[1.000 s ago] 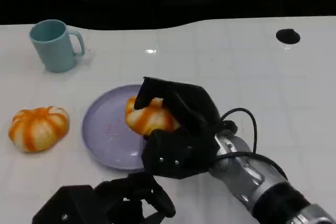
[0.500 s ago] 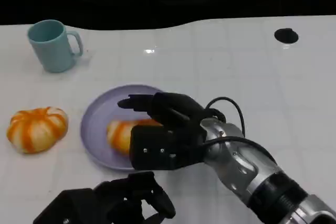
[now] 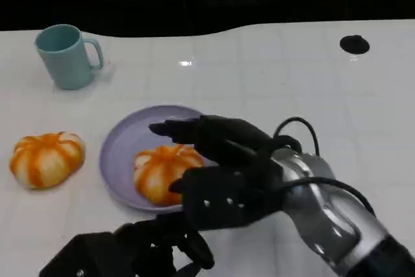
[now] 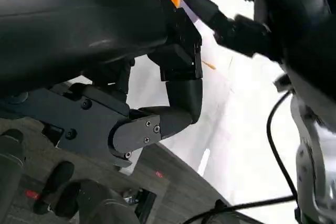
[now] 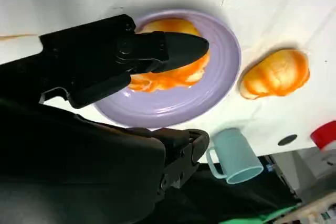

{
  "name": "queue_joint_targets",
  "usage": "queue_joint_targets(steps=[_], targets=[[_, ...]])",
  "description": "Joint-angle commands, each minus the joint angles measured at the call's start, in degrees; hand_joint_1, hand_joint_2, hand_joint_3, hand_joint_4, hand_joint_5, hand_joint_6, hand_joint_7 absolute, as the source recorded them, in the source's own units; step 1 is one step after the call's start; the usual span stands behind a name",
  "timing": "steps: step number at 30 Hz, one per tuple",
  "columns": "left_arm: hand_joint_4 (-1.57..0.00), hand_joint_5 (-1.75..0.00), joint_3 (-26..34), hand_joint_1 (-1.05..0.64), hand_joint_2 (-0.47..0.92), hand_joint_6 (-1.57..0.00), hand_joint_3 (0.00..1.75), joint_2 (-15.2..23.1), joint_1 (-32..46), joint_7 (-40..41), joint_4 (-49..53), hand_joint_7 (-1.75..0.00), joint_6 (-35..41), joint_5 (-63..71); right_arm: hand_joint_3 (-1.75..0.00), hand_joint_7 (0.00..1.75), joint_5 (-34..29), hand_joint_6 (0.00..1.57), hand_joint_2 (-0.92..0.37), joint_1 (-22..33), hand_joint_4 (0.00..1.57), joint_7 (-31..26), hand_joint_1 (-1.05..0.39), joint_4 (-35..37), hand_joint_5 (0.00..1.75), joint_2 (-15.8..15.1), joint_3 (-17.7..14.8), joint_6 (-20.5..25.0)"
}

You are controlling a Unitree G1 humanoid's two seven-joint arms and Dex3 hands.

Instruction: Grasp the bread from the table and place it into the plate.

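No readable labels or writing anywhere that I can make out. The round orange-and-white striped bread roll sits in the lilac round plate, near its front edge. The right hand hovers over it with fingers spread, holding nothing. The left hand sits at the near edge of the glossy white surface, fingers curled in on nothing. A second striped roll lies left of the plate, apart from it. A smooth teal mug stands far left, and a small black disc far right, with lots of open room between.

table: white | on it: plate; mug; second bread
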Motion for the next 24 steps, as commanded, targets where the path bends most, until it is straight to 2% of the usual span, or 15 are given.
queue_joint_targets(steps=[1,4,6,10,17,20,23,24], targets=[[-0.7,-1.75,0.67,-0.35,0.78,-0.61,0.77,0.4,0.15,0.11,-0.17,-1.44,0.01,-0.25,-0.35,0.03,1.9,0.23,-0.92,4.13,0.13,1.09,-0.73,-7.91,0.21,-4.33,-2.22,-1.36],[-0.7,-1.75,0.63,-0.35,0.78,-0.61,0.77,0.43,0.08,0.18,-0.2,-1.43,0.21,-0.08,-0.32,0.04,3.59,0.25,-0.92,7.9,0.15,1.0,-0.7,-12.19,0.25,-7.22,-3.99,-3.47],[-0.7,-1.75,0.89,-0.35,0.78,-0.61,0.78,0.42,0.03,-0.08,-0.11,-1.43,0.32,-0.53,-0.28,0.05,5.2,0.3,-0.92,11.16,0.12,1.34,-0.67,-15.9,0.42,-9.11,-5.6,-4.41],[-0.71,-1.75,1.63,-0.33,0.78,-0.6,0.78,0.02,0.14,-0.38,0.28,-1.45,0.56,-1.87,-0.24,0.07,7.77,0.37,-0.92,16.65,0.15,0.03,-0.62,-20.55,0.55,-11.69,-8.45,-7.75],[-0.71,-1.75,1.72,-0.33,0.8,-0.59,0.78,0.57,0.02,-0.32,0.99,-1.46,-0.52,-1.93,-0.16,0.17,11.53,0.6,-0.92,24.22,0.39,-3.9,-0.5,-24.31,0.72,-13.05,-13.7,-13.08],[-0.69,-1.75,1.62,-0.34,0.8,-0.59,0.76,0.7,-0.22,-0.18,1.05,-1.46,-0.21,-1.7,-0.1,0.23,12.75,0.73,-0.92,26.94,0.46,-5.39,-0.41,-25.07,0.94,-13.08,-15.73,-14.84],[-0.67,-1.75,1.55,-0.34,0.8,-0.59,0.75,0.84,-0.42,-0.14,1.13,-1.45,-0.19,-1.49,-0.09,0.29,13.97,0.82,-0.92,29.51,0.52,-7.35,-0.32,-25.27,1.07,-12.77,-17.64,-16.75],[-0.66,-1.75,1.56,-0.34,0.8,-0.6,0.75,0.88,-0.45,-0.16,1.25,-1.45,-0.41,-1.44,-0.11,0.36,14.23,0.89,-0.92,30.44,0.61,-7.84,-0.24,-25.63,1.16,-12.72,-18.29,-16.72]])
